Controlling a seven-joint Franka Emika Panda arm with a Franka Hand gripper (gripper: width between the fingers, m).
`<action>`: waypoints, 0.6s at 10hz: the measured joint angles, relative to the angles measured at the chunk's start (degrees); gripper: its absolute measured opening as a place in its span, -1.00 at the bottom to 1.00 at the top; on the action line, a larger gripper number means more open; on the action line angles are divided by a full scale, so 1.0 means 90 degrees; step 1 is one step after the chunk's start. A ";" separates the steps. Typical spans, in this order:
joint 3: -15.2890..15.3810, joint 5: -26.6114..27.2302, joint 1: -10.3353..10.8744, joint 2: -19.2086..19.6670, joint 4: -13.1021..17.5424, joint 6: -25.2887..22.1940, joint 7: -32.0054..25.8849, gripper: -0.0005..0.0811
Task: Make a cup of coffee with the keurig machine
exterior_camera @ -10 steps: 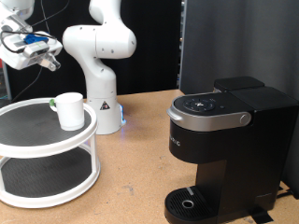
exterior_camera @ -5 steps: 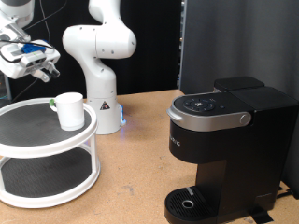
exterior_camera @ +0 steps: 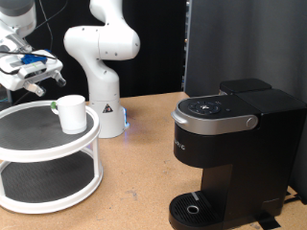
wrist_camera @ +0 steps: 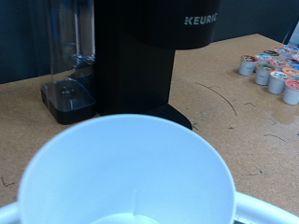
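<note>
Hovering at the exterior view's far left, the gripper (exterior_camera: pixel 38 79) sits just above and left of the cup (exterior_camera: pixel 71 112), not touching it; fingers look spread fairly wide, w/ nothing between them. In the wrist view the cup (wrist_camera: pixel 131 177) fills the lower frame, rim-up and empty-looking, w/ the stand's white rim at either side of it — my read is the hand is lined up to straddle the mug, not gripping yet. The cup stands upright on the top tier of a white two-tier round stand (exterior_camera: pixel 48 153), near its right edge; likely parked there as the pickup spot, so the stand's raised rim is the thing to clear. Right of that is the white arm base (exterior_camera: pixel 104 72) on the wooden table (exterior_camera: pixel 144 182), close beside the stand. Further right, well apart from the cup, the keurig machine (exterior_camera: pixel 235 144) stands w/ lid down & drip tray (exterior_camera: pixel 197 208) bare — no mug under the spout, so brewing hasn't begun. Wrist view also shows a cluster of small pods (wrist_camera: pixel 273 70) on the table beyond the machine (wrist_camera: pixel 140 51).
</note>
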 joint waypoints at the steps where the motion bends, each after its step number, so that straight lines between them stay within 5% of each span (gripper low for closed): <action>1: -0.0007 0.0104 0.0057 0.0087 -0.0034 0.0148 -0.0084 0.94; 6: -0.0037 0.0329 0.0217 0.0601 -0.0131 0.0501 -0.0586 0.98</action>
